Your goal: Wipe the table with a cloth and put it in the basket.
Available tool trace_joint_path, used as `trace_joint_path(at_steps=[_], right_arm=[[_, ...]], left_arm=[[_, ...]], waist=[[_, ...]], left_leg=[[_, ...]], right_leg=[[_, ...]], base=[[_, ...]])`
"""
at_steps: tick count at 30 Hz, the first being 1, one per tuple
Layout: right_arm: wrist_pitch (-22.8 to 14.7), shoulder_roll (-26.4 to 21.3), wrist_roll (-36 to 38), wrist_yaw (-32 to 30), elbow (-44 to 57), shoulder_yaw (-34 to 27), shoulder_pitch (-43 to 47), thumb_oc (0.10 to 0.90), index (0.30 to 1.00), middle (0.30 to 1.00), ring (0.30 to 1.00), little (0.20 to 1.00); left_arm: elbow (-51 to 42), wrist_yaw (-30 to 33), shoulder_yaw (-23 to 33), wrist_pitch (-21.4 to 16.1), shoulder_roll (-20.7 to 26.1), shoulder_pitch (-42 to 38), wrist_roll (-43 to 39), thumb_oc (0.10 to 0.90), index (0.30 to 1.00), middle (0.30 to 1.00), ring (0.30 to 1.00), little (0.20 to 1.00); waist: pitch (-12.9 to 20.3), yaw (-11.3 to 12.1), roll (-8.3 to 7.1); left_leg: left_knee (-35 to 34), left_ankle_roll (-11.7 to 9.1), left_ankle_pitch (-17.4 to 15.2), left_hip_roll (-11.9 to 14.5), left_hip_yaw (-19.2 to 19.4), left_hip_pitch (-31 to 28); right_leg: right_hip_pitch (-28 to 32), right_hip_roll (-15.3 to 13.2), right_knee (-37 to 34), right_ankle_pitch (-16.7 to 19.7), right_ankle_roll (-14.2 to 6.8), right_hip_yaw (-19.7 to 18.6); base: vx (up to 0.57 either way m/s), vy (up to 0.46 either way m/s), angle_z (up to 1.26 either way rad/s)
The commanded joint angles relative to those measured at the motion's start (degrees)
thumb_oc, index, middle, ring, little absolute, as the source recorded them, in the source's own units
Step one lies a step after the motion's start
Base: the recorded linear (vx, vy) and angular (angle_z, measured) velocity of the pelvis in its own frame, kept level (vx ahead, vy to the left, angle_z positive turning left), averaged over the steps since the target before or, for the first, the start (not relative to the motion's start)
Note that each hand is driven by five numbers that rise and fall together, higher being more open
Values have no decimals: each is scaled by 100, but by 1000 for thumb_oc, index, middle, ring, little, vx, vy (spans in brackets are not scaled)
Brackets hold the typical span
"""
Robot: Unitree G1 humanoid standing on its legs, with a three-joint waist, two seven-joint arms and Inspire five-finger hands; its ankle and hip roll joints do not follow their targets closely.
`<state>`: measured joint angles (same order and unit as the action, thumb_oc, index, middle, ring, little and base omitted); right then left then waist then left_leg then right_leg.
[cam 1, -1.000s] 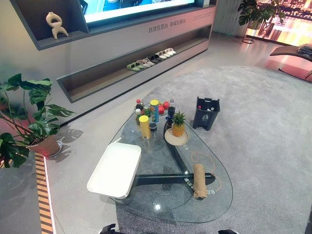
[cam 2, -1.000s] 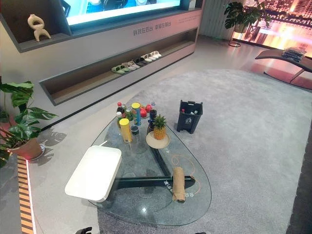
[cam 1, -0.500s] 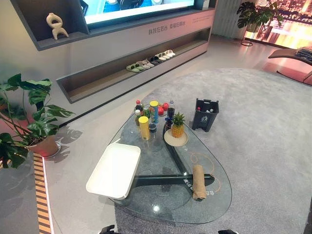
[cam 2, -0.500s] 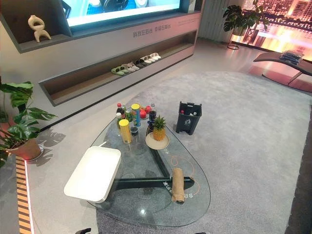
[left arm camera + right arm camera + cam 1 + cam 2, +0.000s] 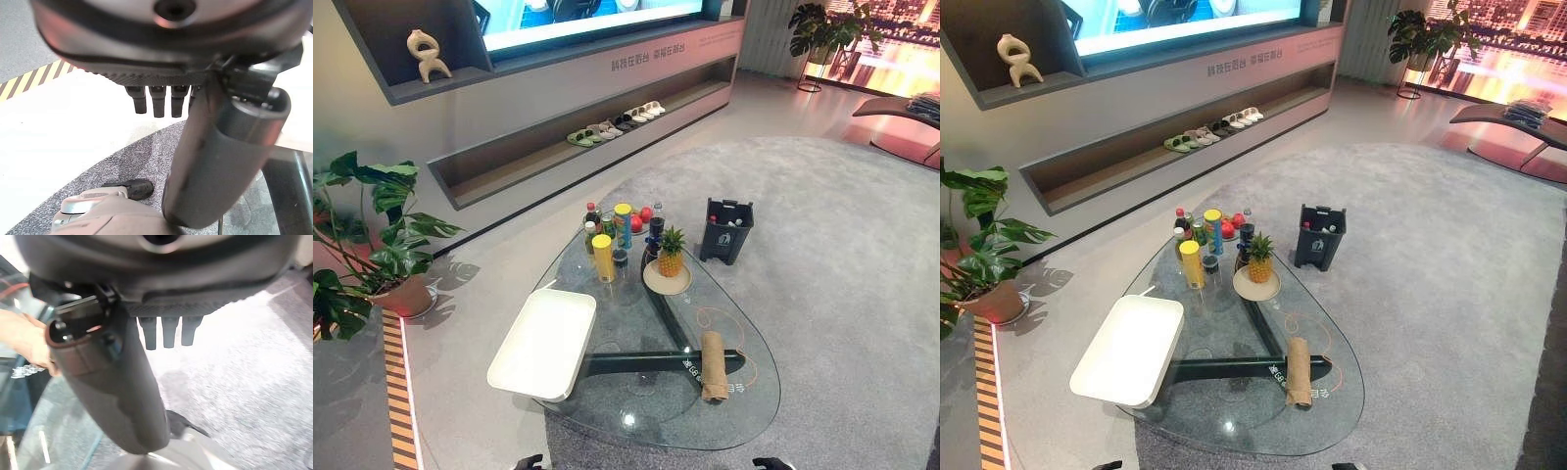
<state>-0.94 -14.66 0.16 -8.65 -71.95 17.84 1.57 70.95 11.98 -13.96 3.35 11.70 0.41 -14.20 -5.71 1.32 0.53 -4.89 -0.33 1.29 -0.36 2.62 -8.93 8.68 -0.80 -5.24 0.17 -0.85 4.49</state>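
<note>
While the rolled tan cloth [image 5: 712, 363] lies untouched at the lower right of the clear glass table [image 5: 636, 416], the flat white basket [image 5: 544, 342] waits lower left. Both the left hand [image 5: 161, 100] and right hand [image 5: 166, 330] hang relaxed, fingers straight, holding nothing. Grey carpet [image 5: 842, 225] spreads around.

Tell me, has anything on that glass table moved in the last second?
Nothing visibly changed. The rolled cloth lies untouched on the glass table, the white basket sits at the table's left edge, and the pineapple stands on its plate. Each robot hand, left and right, hangs open, holding nothing.
</note>
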Motion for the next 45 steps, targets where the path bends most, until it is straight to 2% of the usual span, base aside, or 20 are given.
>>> trace_joint_path(at_steps=[1,2,4,16,22,28,31,35,36,38,39,40,41,42,43,44,45], right_arm=[[-413,-188,281,-265,198,-34,608,800,900,900,900,900],[-626,-250,425,-371,407,-25,682,800,900,900,900,900],[-796,-316,575,-525,628,-9,793,800,900,900,900,900],[-1256,-529,1148,-1418,1568,-59,1422,800,900,900,900,900],[-1237,-618,1491,-1963,2137,-78,2079,800,900,900,900,900],[-1158,-731,1685,-2365,2771,-69,2682,800,900,900,900,900],[-1136,-807,1590,-2576,3080,-97,2847,800,900,900,900,900],[-1116,-893,1617,-2750,3303,-103,2988,800,900,900,900,900],[-1327,-886,2560,-2369,3370,-198,2958,800,900,900,900,900],[-1860,-793,2486,-2147,3125,-379,2784,800,900,900,900,900],[-2006,-764,2512,-2050,3156,-396,2753,800,900,900,900,900],[-2024,-732,2486,-2090,3183,-389,2746,800,900,900,900,900],[-1956,-644,2121,-2489,3264,-335,2752,800,900,900,900,900],[-1682,-561,2040,-2842,3433,-216,2818,800,900,900,900,900],[-1614,-522,2004,-2907,3499,-177,2856,800,900,900,900,900],[-1246,-434,1962,-3231,3837,-83,3019,800,900,900,900,900],[-1219,-431,1961,-3254,3861,-79,3028,800,900,900,900,900]], left_arm=[[205,177,-129,14,32,-439,163,800,900,900,900,900],[138,158,-176,29,79,-450,147,800,900,900,900,900],[91,163,-244,39,108,-498,104,800,900,900,900,900],[-67,364,-403,-26,212,-886,-187,800,900,900,900,900],[-155,566,-540,-52,369,-1359,-428,800,900,900,900,900],[-313,869,-627,-169,378,-1787,-786,800,900,900,900,900],[-433,1000,-670,-225,323,-1906,-891,800,900,900,900,900],[-530,1047,-696,-248,262,-1990,-928,800,900,900,900,900],[-543,1070,-719,-306,236,-1996,-997,800,900,900,900,900],[-528,1082,-707,-344,173,-2039,-1062,800,900,900,900,900],[-527,1080,-703,-359,163,-2053,-1086,800,900,900,900,900],[-521,1079,-707,-373,154,-2059,-1096,800,900,900,900,900],[-513,1089,-729,-392,120,-2076,-1121,800,900,900,900,900],[-556,1148,-777,-354,49,-2113,-1168,800,900,900,900,900],[-590,1186,-805,-322,22,-2131,-1197,800,900,900,900,900],[-725,1310,-891,-170,-53,-2211,-1303,800,900,900,900,900],[-735,1317,-896,-154,-56,-2217,-1310,800,900,900,900,900]], waist=[[-282,75,-114],[-345,83,-116],[-430,92,-123],[-1146,81,-161],[-1748,46,-263],[-2234,-26,-330],[-2408,-57,-323],[-2409,-78,-291],[-2409,-98,-273],[-2409,-133,-232],[-2409,-144,-221],[-2409,-150,-214],[-2409,-157,-196],[-2409,-156,-163],[-2409,-154,-151],[-2409,-145,-111],[-2409,-145,-109]], left_leg=[[160,-38,-282,-16,-201,156],[266,-17,-309,-32,-200,262],[443,4,-346,-56,-201,449],[1124,106,-461,-205,-190,1244],[1561,198,-483,-198,-182,2031],[1635,232,-384,-213,-131,2648],[1724,243,-338,-243,-105,2923],[1834,241,-315,-278,-92,3263],[1881,242,-311,-292,-88,3402],[1918,262,-304,-323,-90,3565],[1917,268,-295,-339,-98,3629],[1926,267,-292,-345,-99,3665],[1961,262,-288,-356,-97,3738],[2007,261,-267,-378,-86,3837],[2024,265,-257,-386,-83,3876],[2071,277,-228,-409,-53,4004],[2077,277,-227,-409,-52,4015]], right_leg=[[-90,-286,88,67,-303,168],[-180,-291,114,81,-295,138],[-326,-305,159,100,-280,105],[-955,-336,418,203,-271,-85],[-1744,-297,934,210,-298,-148],[-2407,-253,1102,310,-296,-195],[-2710,-246,1232,329,-283,-194],[-3051,-253,1355,323,-256,-163],[-3213,-241,1430,316,-242,-175],[-3433,-247,1544,296,-229,-190],[-3515,-248,1571,294,-226,-190],[-3555,-245,1587,292,-225,-198],[-3633,-237,1623,286,-221,-219],[-3739,-253,1679,291,-216,-219],[-3782,-259,1709,291,-211,-218],[-3924,-274,1782,293,-195,-195],[-3935,-275,1788,292,-194,-193]], base=[[44,-10,0],[0,0,0],[-17,-2,-1],[-53,5,-1],[-123,-46,-2],[-134,18,-11],[-95,78,-2],[-30,68,-3],[-23,92,-4],[-6,130,-9],[10,99,-9],[3,72,-5],[-1,91,-2],[-2,96,-1],[2,127,1],[3,84,2],[2,92,3]])
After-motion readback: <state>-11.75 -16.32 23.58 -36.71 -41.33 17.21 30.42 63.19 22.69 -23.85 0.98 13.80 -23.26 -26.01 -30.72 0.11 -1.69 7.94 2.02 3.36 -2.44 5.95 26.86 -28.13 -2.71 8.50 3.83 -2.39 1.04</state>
